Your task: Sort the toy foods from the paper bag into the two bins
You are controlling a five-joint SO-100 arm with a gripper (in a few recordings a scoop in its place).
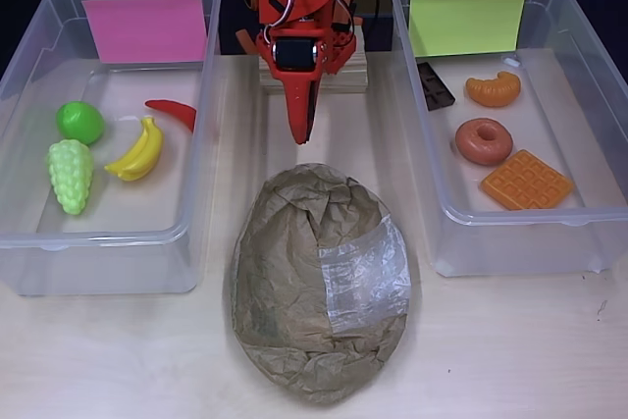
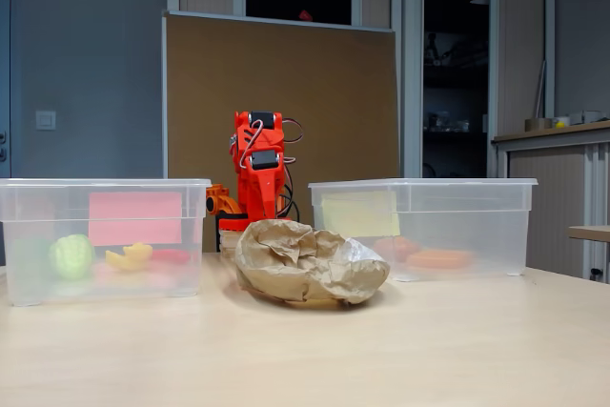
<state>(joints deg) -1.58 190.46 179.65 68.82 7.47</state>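
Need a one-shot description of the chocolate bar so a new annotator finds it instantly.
In the overhead view, find the clear bin with the yellow-green label, on the picture's right. The chocolate bar lies at its back left, just below that label, left of the croissant. It is the only dark, flat, rectangular piece; its neighbours are orange or brown.
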